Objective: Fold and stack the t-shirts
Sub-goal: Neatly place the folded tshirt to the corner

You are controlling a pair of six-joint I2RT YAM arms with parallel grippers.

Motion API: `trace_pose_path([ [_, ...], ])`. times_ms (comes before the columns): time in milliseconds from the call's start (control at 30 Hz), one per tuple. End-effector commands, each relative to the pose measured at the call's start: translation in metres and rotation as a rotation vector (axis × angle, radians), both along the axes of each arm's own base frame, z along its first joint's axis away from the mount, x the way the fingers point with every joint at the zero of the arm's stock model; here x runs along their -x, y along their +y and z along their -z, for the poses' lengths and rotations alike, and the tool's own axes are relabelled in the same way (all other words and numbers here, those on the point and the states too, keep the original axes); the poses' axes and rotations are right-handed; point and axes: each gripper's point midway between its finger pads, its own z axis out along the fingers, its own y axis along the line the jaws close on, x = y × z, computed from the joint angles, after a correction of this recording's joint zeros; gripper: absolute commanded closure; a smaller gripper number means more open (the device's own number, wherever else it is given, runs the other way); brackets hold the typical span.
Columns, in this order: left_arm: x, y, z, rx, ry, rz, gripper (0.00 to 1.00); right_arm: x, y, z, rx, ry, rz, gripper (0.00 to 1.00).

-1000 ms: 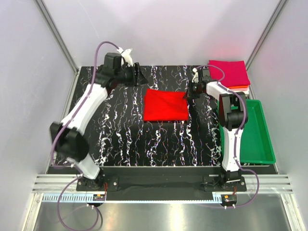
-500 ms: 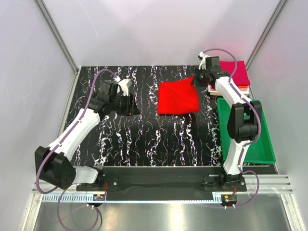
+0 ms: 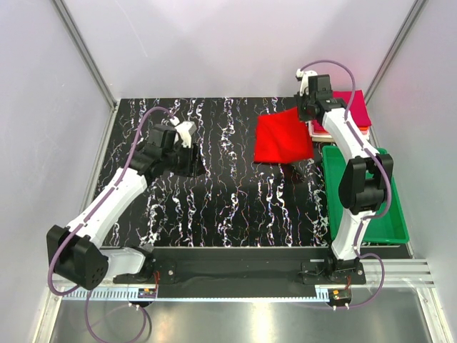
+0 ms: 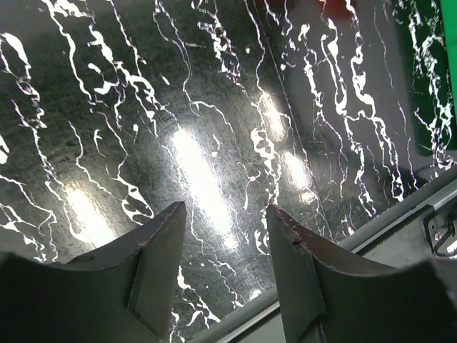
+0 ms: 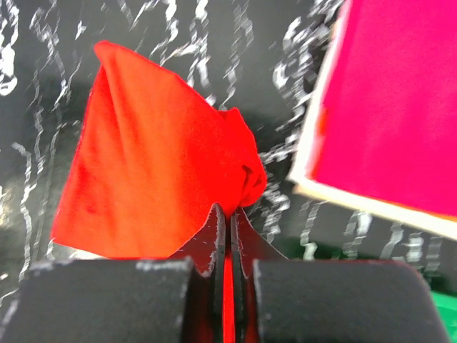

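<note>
A folded bright red t-shirt hangs by its far right corner from my right gripper, lifted off the table and tilted. In the right wrist view the red shirt bunches at the fingertips of the right gripper, whose jaws are pressed together on the cloth. Just right of it lies the stack of folded t-shirts, magenta on top, with a white layer and an orange edge below. My left gripper hovers open over bare table at the left, holding nothing.
A green plastic tray sits along the right edge, near the stack, with the right arm reaching over it. The black marbled table ends at a metal rail in front. Grey walls close in the back and sides.
The right gripper has carried the red shirt up and to the right, close to the stack. The left arm has pulled back from the far left toward the near middle left, open.
</note>
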Motion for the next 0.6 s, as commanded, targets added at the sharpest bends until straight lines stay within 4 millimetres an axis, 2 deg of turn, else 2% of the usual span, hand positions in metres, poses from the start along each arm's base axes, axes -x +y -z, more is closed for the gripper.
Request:
trace_pose_path([
  [0, -0.008, 0.002, -0.016, 0.003, -0.089, -0.008, 0.46, -0.014, -0.018, -0.099, 0.107, -0.240, 0.019, 1.00],
  [67, -0.008, 0.002, -0.016, 0.004, -0.085, -0.006, 0.46, -0.018, -0.020, -0.114, 0.118, -0.274, 0.018, 1.00],
  [167, -0.007, 0.002, -0.015, 0.002, -0.084, -0.007, 0.46, -0.024, -0.028, -0.126, 0.135, -0.296, 0.035, 1.00],
  [367, -0.010, 0.004, -0.011, -0.013, -0.077, -0.019, 0.45, -0.035, -0.046, -0.125, 0.148, -0.262, 0.067, 1.00],
  [567, -0.011, 0.003, -0.009, -0.014, -0.071, -0.014, 0.45, -0.047, -0.076, -0.136, 0.181, -0.245, 0.110, 1.00],
])
